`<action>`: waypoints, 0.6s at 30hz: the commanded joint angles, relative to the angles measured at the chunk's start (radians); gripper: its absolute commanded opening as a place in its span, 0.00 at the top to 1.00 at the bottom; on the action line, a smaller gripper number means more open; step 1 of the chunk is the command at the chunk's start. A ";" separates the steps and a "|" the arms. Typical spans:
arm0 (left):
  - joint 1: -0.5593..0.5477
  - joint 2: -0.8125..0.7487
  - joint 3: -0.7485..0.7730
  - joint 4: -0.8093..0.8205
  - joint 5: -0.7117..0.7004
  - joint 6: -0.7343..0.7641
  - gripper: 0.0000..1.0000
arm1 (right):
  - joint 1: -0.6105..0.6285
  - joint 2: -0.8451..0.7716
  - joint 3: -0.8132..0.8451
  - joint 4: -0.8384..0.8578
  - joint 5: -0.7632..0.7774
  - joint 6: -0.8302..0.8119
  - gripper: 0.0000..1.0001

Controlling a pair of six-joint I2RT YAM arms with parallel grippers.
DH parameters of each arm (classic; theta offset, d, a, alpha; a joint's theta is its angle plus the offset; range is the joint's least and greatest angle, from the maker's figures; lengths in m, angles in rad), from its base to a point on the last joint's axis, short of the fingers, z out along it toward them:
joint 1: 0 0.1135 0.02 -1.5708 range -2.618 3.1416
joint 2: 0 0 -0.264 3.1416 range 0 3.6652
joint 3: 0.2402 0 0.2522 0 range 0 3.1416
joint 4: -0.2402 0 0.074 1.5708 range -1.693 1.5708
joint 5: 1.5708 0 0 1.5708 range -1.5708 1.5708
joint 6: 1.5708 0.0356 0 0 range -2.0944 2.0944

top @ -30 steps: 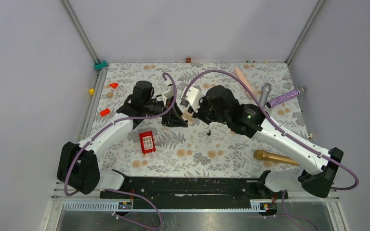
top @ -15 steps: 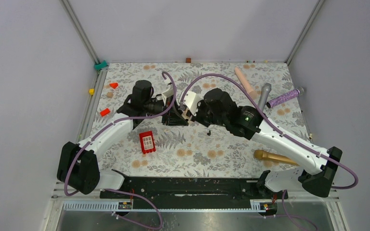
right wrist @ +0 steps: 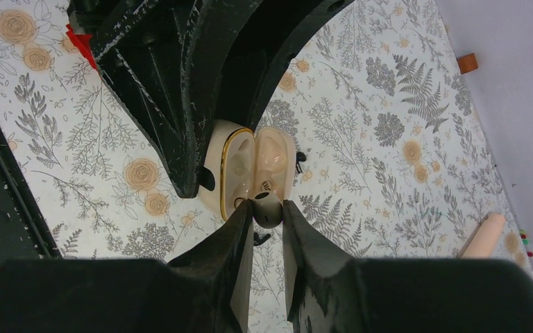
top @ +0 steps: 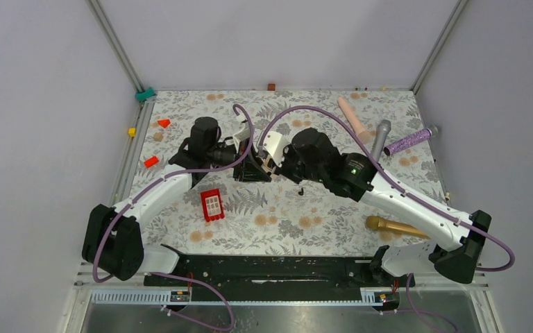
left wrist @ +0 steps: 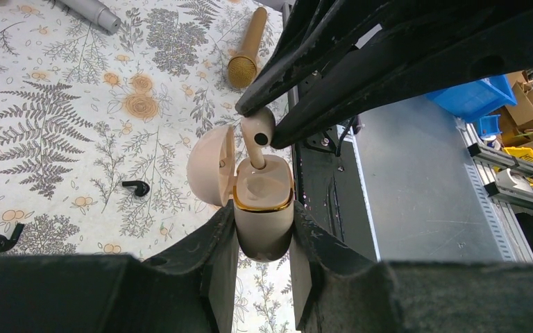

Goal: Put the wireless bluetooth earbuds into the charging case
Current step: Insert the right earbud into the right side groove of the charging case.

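1. Rightward of the left gripper point(left wrist: 264, 211), the right arm's wrist has edged closer, shutting the gap above the fern-printed mat point(left wrist: 55, 83).
2. The left gripper's scuffed black fingers clamp a smooth, rounded beige charging case point(left wrist: 264, 236), gold-rimmed, with its domed lid hinged open.
3. The right gripper point(right wrist: 268, 208) pinches a beige earbud point(left wrist: 257, 130) by the bulb, its stem dipping into the case.
4. Two tiny black earbuds point(left wrist: 136, 187) lie on the mat.
5. Both arms reach inward, their grippers meeting mid-table.

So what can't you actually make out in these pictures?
- Left wrist view: the stem tip of the earbud, sunk inside the charging case; seated or not, unclear.
- Right wrist view: one side of the case, behind a finger of the left claw.
- Top view: earbud and case, too small, squeezed between left and right claw.
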 commanded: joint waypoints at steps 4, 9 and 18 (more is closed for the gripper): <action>0.008 -0.045 -0.017 0.094 0.014 -0.021 1.00 | 0.009 0.024 0.011 0.025 0.002 0.033 0.84; 0.008 -0.050 -0.025 0.110 0.027 -0.024 1.00 | 0.009 0.028 0.013 0.025 -0.001 0.038 0.80; 0.008 -0.073 -0.056 0.174 0.045 -0.048 1.00 | 0.010 0.028 0.020 0.023 -0.010 0.052 0.77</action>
